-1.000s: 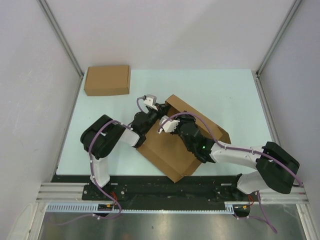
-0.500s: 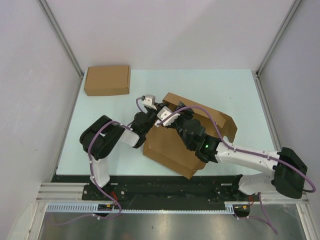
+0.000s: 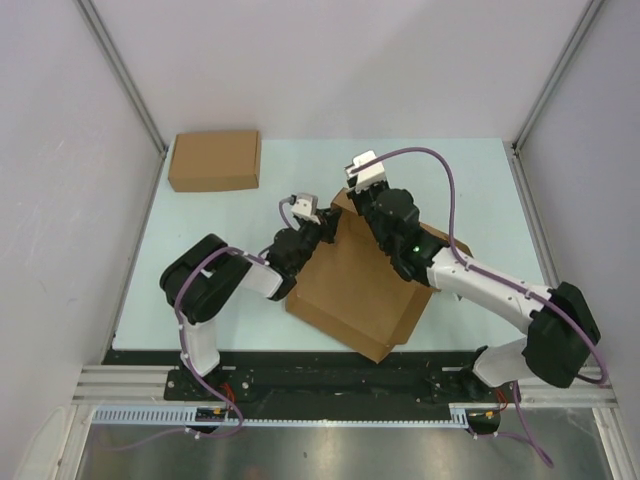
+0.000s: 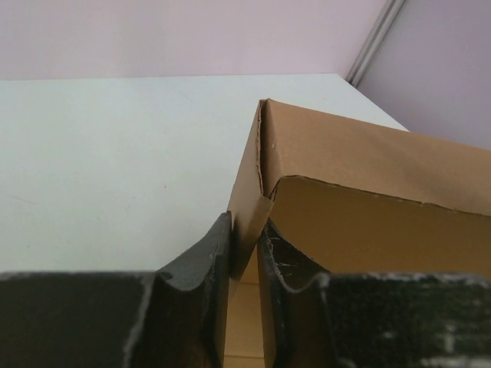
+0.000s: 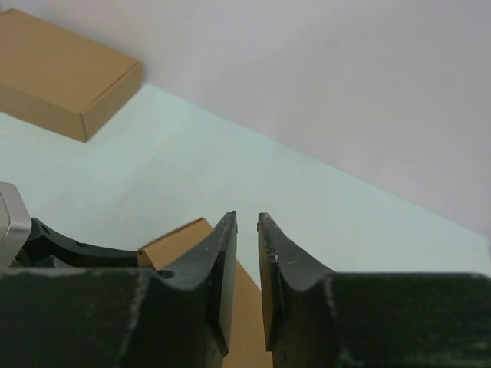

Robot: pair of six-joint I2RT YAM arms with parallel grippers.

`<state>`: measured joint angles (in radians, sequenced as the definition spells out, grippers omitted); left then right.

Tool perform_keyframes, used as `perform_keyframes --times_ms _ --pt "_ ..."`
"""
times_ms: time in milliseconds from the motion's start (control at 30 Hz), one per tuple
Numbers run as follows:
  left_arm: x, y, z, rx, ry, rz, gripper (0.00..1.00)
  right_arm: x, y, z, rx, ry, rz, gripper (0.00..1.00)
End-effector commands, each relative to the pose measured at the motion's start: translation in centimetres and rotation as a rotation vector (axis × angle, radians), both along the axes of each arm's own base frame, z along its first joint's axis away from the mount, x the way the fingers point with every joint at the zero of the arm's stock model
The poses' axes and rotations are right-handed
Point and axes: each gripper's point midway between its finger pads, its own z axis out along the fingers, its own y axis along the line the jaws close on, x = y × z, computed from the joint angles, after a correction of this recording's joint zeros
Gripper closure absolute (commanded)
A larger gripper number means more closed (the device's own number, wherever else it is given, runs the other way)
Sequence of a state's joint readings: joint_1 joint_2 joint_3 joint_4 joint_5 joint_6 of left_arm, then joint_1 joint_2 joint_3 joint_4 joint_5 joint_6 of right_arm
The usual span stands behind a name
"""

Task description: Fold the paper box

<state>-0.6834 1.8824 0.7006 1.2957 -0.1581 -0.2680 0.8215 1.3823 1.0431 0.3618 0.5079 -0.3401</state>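
Observation:
The paper box (image 3: pixel 350 290) is a brown cardboard box lying at an angle in the middle of the table, its lid raised. My left gripper (image 3: pixel 325 225) is at the box's far-left corner and is shut on a side wall there; in the left wrist view the cardboard wall (image 4: pixel 368 169) sits pinched between the fingers of this gripper (image 4: pixel 244 230). My right gripper (image 3: pixel 355 192) hovers over the box's far corner. In the right wrist view its jaws (image 5: pixel 247 218) stand almost together with nothing between them, and the box corner (image 5: pixel 180 238) shows below.
A second, ready-made flat brown box (image 3: pixel 214 159) lies at the far-left corner of the pale green table (image 3: pixel 450 180); it also shows in the right wrist view (image 5: pixel 61 73). White walls and metal rails enclose the table.
My right arm has lifted off the middle of the box and swung to its far corner. The raised lid has stayed up. The left gripper has kept its hold.

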Motion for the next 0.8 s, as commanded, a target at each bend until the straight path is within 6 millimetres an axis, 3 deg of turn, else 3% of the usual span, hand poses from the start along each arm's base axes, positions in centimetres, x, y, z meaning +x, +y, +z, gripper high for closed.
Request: perform_keyframes --times_ms 0,267,500,633,767 --pt "-0.2 0.3 3.6 -0.026 -0.095 0.042 0.76 1.9 1.4 -1.3 0.223 0.118 0.080 0.80" --pt "0.0 -0.2 3.6 -0.025 -0.095 0.058 0.73 3.7 2.3 -7.4 0.130 0.215 0.050 0.76" --pt "0.1 -0.2 3.1 -0.009 -0.093 0.066 0.69 3.7 3.3 -8.9 0.118 0.230 0.082 0.73" --pt "0.0 -0.3 3.1 -0.008 -0.096 0.059 0.59 3.4 3.7 -10.4 0.085 0.255 0.092 0.73" --pt "0.1 -0.4 3.2 0.001 -0.101 0.055 0.55 3.2 3.4 -11.1 0.074 0.264 0.081 0.73"
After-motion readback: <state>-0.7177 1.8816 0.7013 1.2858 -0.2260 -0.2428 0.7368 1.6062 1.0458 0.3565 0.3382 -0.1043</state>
